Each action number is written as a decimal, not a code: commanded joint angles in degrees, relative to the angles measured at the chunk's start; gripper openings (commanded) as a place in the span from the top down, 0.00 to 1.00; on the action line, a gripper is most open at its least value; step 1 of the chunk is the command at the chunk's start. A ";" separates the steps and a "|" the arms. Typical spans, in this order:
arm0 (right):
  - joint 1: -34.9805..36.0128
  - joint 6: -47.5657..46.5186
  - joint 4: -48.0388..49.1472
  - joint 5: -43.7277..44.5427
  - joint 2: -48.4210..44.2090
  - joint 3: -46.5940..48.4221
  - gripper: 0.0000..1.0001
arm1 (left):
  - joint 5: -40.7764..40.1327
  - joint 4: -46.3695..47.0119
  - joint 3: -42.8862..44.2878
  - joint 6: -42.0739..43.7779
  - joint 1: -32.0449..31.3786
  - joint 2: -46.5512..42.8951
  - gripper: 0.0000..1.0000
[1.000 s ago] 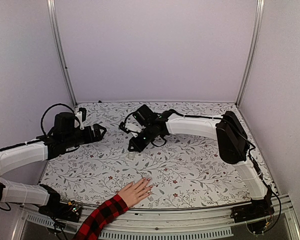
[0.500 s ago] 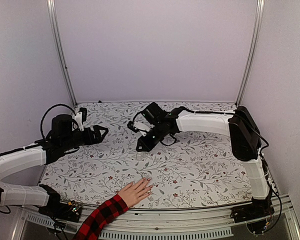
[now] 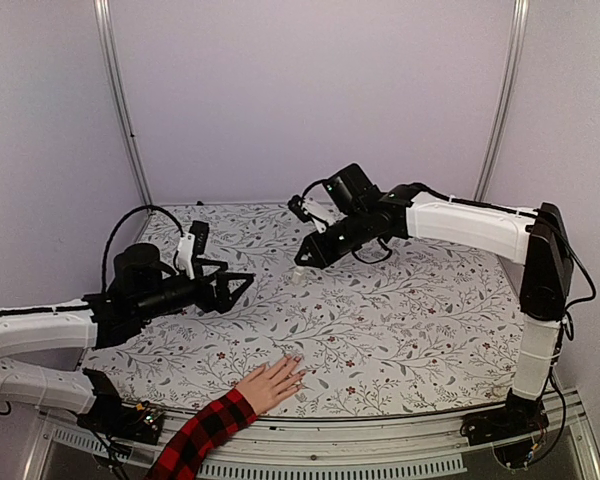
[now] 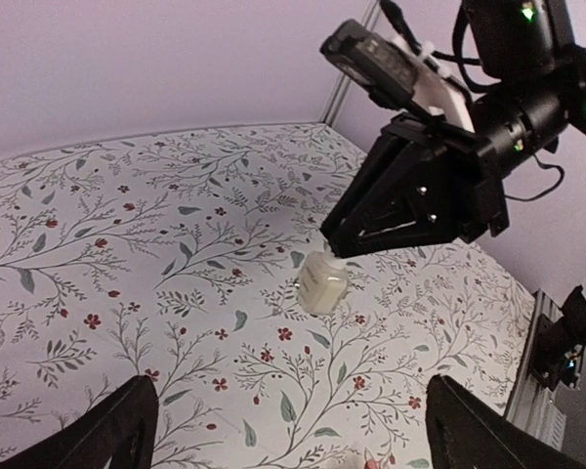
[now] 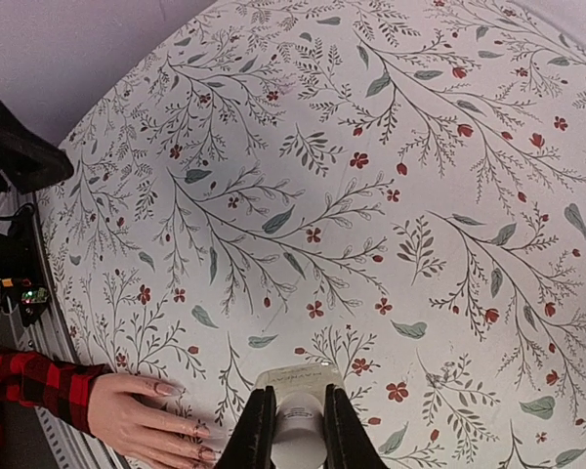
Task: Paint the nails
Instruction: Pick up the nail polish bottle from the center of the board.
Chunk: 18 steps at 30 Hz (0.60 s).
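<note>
One bottle (image 4: 322,285) is held 12 o'clock of the hand (image 3: 272,383), cap (image 5: 299,418) pinched by right jaws; left jaws spread, likely to brace it.

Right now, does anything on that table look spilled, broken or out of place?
Nothing stands out. The bottle is held by its top in the right fingers, no spill shows on the table, and the hand lies flat near the front edge.

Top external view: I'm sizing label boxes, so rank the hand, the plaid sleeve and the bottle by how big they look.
1. Plaid sleeve, though cropped by the frame edge.
2. Hand, only slightly smaller.
3. Bottle, clearly smallest, partly because it is farther away.
</note>
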 commanded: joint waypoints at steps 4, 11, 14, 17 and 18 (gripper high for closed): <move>0.04 6.13 -0.63 3.97 -5.71 -1.48 1.00 | -8.62 8.14 2.94 6.90 -11.46 8.85 0.08; 0.30 9.37 -0.22 4.10 -7.03 -1.42 1.00 | -13.97 15.03 7.64 10.99 -16.84 19.86 0.13; 0.74 9.68 -0.88 4.53 -6.98 -1.22 1.00 | -16.02 16.71 10.09 13.10 -17.71 23.53 0.14; 1.16 9.91 -1.26 5.16 -7.04 -1.30 1.00 | -19.20 17.13 12.05 14.36 -18.29 26.44 0.17; 1.33 9.96 -1.21 5.34 -7.09 -1.26 1.00 | -20.01 17.44 12.57 14.71 -18.33 27.29 0.18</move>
